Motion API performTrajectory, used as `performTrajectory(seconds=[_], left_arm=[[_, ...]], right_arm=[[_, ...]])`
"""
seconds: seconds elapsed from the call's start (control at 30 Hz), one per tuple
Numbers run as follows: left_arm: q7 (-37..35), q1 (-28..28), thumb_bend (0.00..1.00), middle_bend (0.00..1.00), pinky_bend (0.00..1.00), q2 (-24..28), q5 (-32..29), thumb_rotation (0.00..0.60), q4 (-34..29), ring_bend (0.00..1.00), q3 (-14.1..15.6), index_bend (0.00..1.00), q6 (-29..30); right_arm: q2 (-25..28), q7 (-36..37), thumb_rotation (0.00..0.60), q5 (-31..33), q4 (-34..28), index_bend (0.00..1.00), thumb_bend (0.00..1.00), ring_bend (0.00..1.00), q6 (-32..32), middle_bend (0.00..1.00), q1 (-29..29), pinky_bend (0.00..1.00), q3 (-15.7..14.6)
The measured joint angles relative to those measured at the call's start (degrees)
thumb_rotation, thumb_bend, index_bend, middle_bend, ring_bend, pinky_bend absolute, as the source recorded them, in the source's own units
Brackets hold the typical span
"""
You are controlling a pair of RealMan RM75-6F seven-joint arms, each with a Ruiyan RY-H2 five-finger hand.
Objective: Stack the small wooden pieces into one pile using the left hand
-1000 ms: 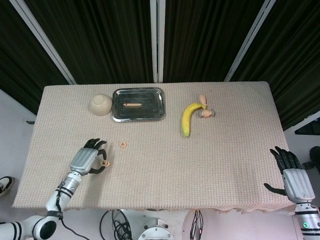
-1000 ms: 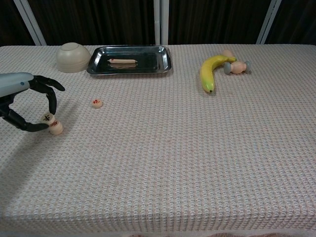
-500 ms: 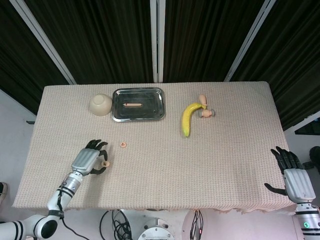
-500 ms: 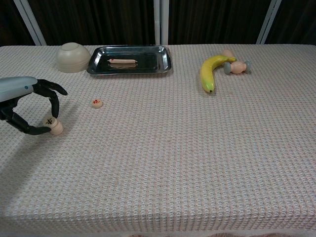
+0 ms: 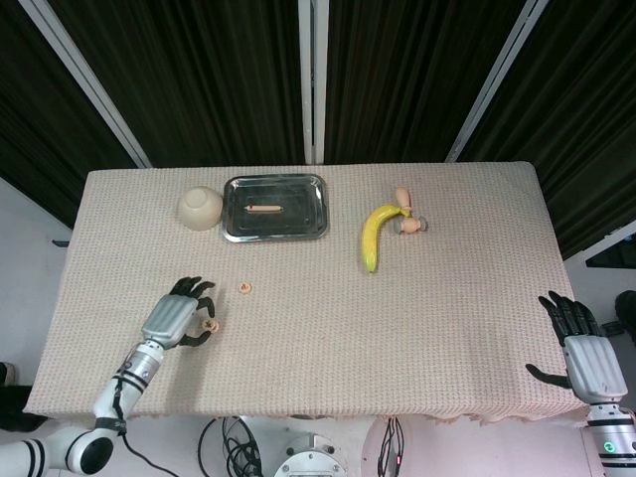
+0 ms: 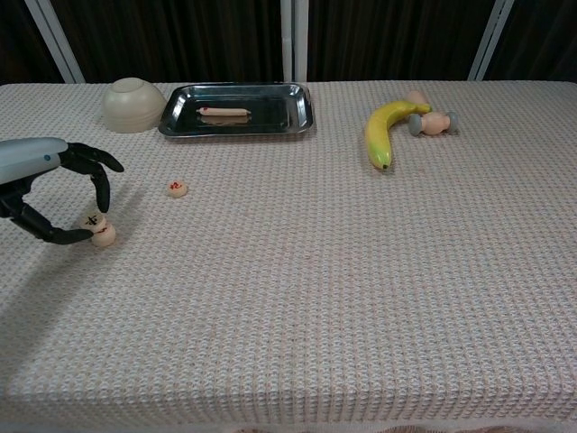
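My left hand [image 6: 50,189] hovers low over the table's front left, also seen as the left hand [image 5: 175,318] from above. Its fingertip and thumb pinch a small marked wooden piece [image 6: 90,219], which rests on top of a second wooden piece [image 6: 105,237]. From above, the pair of pieces [image 5: 210,324] shows at the fingertips. A third wooden piece [image 6: 178,188] lies alone to the right and farther back, the same lone piece [image 5: 245,288]. My right hand [image 5: 579,343] hangs open off the table's front right corner, holding nothing.
At the back left stand a cream bowl [image 6: 132,104] and a metal tray [image 6: 279,113] holding a thin sausage-like item [image 6: 224,112]. A banana [image 6: 383,128] and a small toy [image 6: 433,120] lie at the back right.
The pinched piece has barely shifted over the second piece. The left hand has barely moved. The right hand has not moved.
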Motion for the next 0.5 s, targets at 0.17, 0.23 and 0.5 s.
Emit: performTrajectory(seconds=[0.17, 0.23, 0.5], left_arm=[[-0.26, 0.08, 0.26, 0.12, 0.00, 0.03, 0.11, 0.600, 0.07, 0.00, 0.05, 0.45, -0.05], [-0.36, 0.12, 0.26, 0.12, 0.00, 0.04, 0.26, 0.600, 0.07, 0.00, 0.04, 0.44, 0.02], [-0.62, 0.50, 0.26, 0.09, 0.00, 0.92, 1.25, 0.600, -1.19, 0.00, 0.29, 0.25, 0.66]], right_arm=[[-0.01, 0.11, 0.600, 0.00, 0.07, 0.00, 0.00, 0.00, 0.10, 0.00, -0.06, 0.00, -0.01], [0.00, 0.12, 0.600, 0.03, 0.09, 0.00, 0.00, 0.00, 0.05, 0.00, -0.08, 0.00, -0.04], [-0.04, 0.04, 0.600, 0.03, 0.15, 0.00, 0.00, 0.00, 0.05, 0.00, -0.06, 0.00, -0.02]])
